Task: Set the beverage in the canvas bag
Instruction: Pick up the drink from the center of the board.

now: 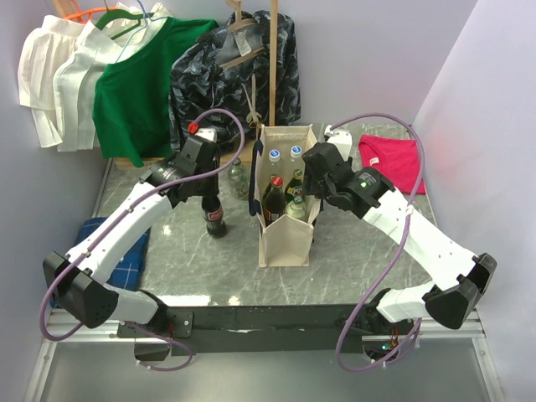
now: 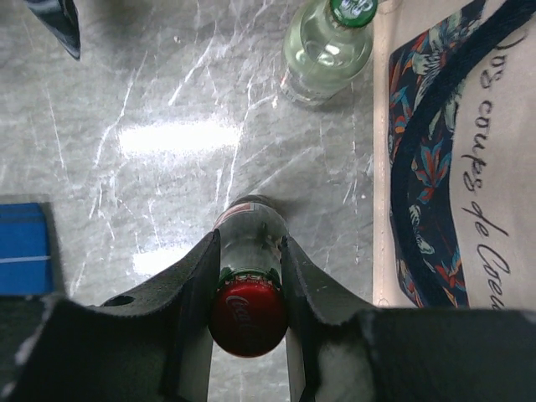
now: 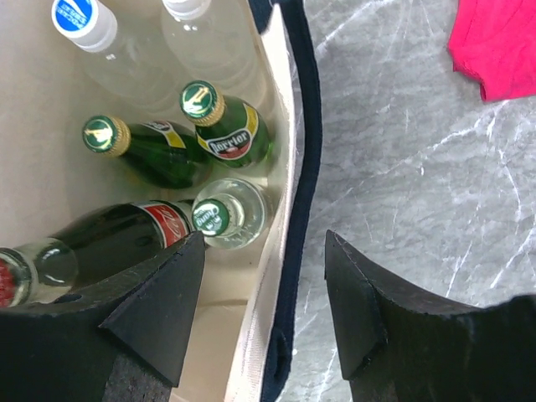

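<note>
A cola bottle (image 1: 215, 219) with a red cap (image 2: 248, 316) stands upright on the marble table, left of the canvas bag (image 1: 285, 239). My left gripper (image 2: 249, 243) is shut on its neck just under the cap. The cream bag with navy handles (image 2: 494, 167) holds several bottles: clear water bottles (image 3: 126, 59), green ones (image 3: 226, 126), a cola bottle (image 3: 109, 243). My right gripper (image 3: 264, 243) is open and straddles the bag's right wall (image 3: 272, 276), one finger inside and one outside. In the top view it (image 1: 314, 191) hangs over the bag's right side.
A clear bottle with a green cap (image 2: 328, 46) stands on the table behind the cola bottle, close to the bag. A blue cloth (image 1: 126, 251) lies at the left, a pink cloth (image 1: 394, 159) at the back right. Hung shirts and a dark patterned garment (image 1: 234, 75) line the back.
</note>
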`<state>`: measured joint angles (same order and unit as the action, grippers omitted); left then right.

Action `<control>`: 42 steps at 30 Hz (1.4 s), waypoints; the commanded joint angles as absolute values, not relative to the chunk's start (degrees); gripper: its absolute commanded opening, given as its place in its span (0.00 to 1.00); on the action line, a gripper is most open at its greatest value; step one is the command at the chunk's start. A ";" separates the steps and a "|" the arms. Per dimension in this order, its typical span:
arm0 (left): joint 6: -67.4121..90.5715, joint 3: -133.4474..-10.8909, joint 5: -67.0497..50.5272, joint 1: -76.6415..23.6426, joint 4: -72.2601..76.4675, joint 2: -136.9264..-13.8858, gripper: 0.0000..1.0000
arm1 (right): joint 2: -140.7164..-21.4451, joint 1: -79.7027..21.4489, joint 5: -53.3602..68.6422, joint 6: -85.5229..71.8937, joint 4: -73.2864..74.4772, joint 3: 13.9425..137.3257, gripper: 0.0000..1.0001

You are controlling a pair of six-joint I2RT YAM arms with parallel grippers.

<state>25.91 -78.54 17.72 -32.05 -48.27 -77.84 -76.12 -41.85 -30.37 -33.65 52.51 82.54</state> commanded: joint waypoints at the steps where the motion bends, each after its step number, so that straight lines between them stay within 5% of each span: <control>1: 22.94 -85.08 17.49 -31.82 -43.50 -74.10 0.01 | -73.30 -41.48 -31.03 -34.80 53.17 81.30 0.66; 12: 16.09 -89.38 15.03 -31.90 -40.78 -67.77 0.01 | -71.90 -41.40 -30.59 -35.42 53.88 79.72 0.64; 28: 13.62 -98.69 12.66 -31.82 -39.90 -65.21 0.01 | -70.05 -41.57 -28.30 -36.74 53.79 76.82 0.26; 34: 13.18 -102.39 10.20 -31.82 -39.73 -65.30 0.01 | -69.35 -41.57 -28.48 -36.91 54.40 76.90 0.00; 42: 12.66 -106.87 7.56 -31.90 -39.46 -65.65 0.01 | -68.91 -41.57 -29.79 -36.65 54.67 79.63 0.00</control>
<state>13.63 -101.16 9.69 -32.05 -50.52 -68.31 -71.05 -41.85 -27.94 -36.45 54.08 76.84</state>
